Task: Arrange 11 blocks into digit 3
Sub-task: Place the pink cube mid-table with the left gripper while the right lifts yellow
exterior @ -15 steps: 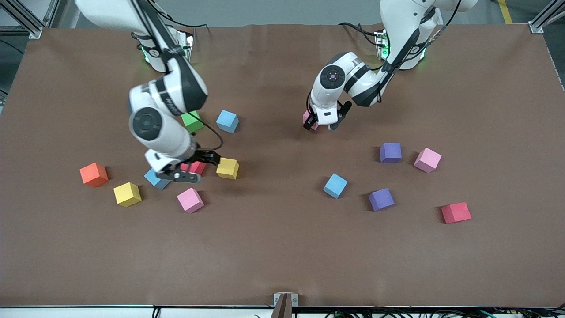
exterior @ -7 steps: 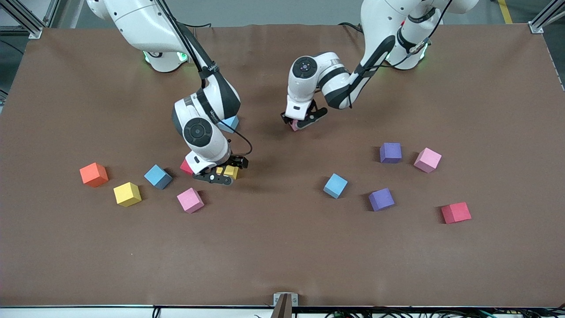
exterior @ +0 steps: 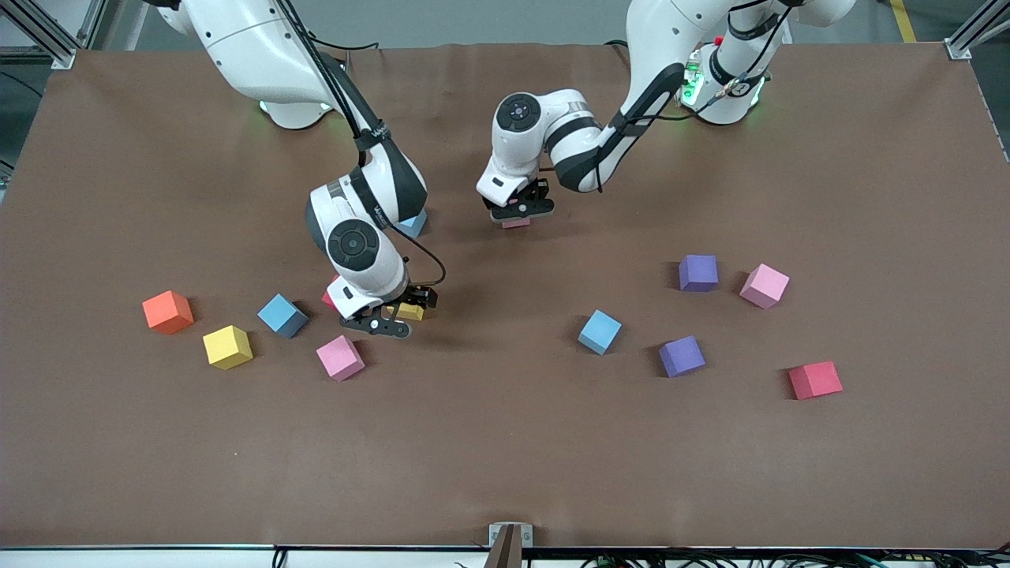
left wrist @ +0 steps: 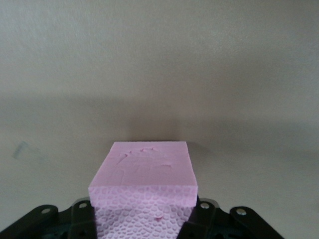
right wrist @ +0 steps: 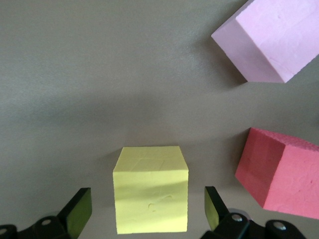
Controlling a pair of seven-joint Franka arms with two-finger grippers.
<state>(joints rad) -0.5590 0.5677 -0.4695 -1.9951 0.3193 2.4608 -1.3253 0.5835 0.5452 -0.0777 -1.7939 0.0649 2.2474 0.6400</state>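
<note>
My left gripper (exterior: 517, 213) is shut on a pink block (exterior: 516, 223) (left wrist: 149, 169) over the table's middle, near the bases. My right gripper (exterior: 394, 315) (right wrist: 148, 211) is open and low, its fingers (right wrist: 79, 211) standing apart on either side of a yellow block (exterior: 409, 312) (right wrist: 151, 191). A red block (exterior: 330, 297) (right wrist: 279, 177) lies just beside that one, and a pink block (exterior: 340, 357) (right wrist: 271, 37) lies nearer the front camera. The other blocks lie scattered singly, and no digit 3 shows.
Toward the right arm's end lie an orange cube (exterior: 167, 311), a yellow block (exterior: 227, 346) and a blue block (exterior: 282, 315). Another blue one (exterior: 410, 225) peeks from under the right arm. Toward the left arm's end lie blue (exterior: 599, 331), purple (exterior: 698, 273) (exterior: 682, 356), pink (exterior: 764, 285) and red (exterior: 815, 379) blocks.
The left gripper has shut on the pink block and carried it toward the right arm's end. The right gripper has shifted from over the red block to straddle the yellow one.
</note>
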